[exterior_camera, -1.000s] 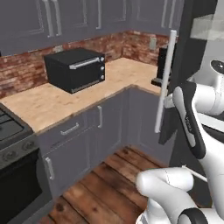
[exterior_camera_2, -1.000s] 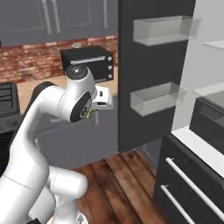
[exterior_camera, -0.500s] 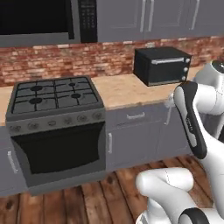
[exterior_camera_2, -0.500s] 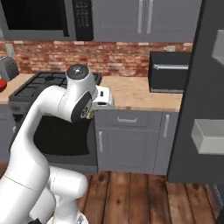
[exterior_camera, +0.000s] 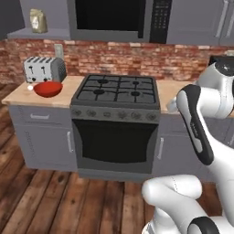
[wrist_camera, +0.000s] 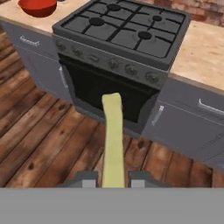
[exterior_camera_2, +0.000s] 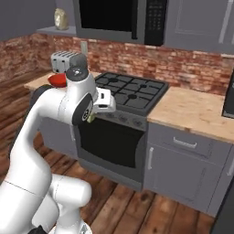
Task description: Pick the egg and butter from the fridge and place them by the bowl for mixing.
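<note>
Hand view shows our claw (wrist_camera: 113, 183) closed on the long pale yellow-green butter stick (wrist_camera: 113, 140), and since the base has swung from the fridge to face the stove, we judge delivery beside the glossy red bowl (exterior_camera: 47, 88) on the worktop (exterior_camera: 25, 93) is next.

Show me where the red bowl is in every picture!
Left base view: the red bowl sits on the counter at the left, just in front of the silver toaster.
Right base view: it peeks out at the upper left, partly behind the arm, below the toaster.
Hand view: it is at the top left edge.
Shared landmark: the black stove, beside the bowl.
</note>
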